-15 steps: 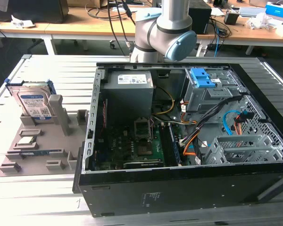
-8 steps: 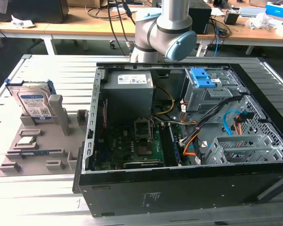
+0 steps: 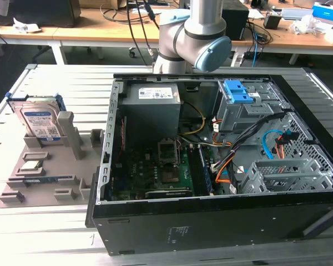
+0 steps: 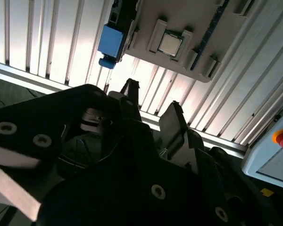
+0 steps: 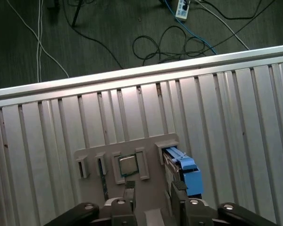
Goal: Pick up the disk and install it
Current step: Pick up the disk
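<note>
You have one disk [image 3: 41,121] upright in tray [image 3: 77,166], one chip [image 3: 30,165] flat in tray; one gripper [image 5: 153,193] over tray, jaws apart, empty.

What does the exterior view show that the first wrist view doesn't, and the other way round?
Exterior view: the open computer case with its boards and wiring, the arm behind it, and desks beyond.
First wrist view: the open, empty gripper above the tray, and the dark floor with loose cables.
Shared: the slatted table, the grey tray on it, the disk propped in the tray in its blue bracket, and the small processor chip.
</note>
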{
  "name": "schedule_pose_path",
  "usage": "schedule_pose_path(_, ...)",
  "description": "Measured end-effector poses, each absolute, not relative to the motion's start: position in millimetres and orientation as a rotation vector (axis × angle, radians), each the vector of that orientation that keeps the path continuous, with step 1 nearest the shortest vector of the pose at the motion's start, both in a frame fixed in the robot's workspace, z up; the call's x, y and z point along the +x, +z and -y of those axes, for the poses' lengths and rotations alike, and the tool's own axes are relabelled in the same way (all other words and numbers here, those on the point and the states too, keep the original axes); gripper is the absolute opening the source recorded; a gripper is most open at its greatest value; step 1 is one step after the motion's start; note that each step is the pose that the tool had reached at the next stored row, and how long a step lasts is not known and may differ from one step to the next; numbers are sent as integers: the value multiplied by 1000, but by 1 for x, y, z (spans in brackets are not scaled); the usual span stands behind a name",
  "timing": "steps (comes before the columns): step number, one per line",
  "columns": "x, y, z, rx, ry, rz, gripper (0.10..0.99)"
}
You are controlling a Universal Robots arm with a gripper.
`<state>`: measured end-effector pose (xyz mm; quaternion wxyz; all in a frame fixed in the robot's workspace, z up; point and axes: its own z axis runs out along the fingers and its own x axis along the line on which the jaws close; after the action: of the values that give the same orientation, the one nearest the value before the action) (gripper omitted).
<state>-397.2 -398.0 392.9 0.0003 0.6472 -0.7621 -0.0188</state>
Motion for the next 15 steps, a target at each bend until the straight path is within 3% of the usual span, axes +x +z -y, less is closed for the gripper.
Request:
schedule_pose_path(3,-397,393,398,2032,-59,2394,600)
schedule_pose_path(15,-378,393,383,2070,-59,2361,600)
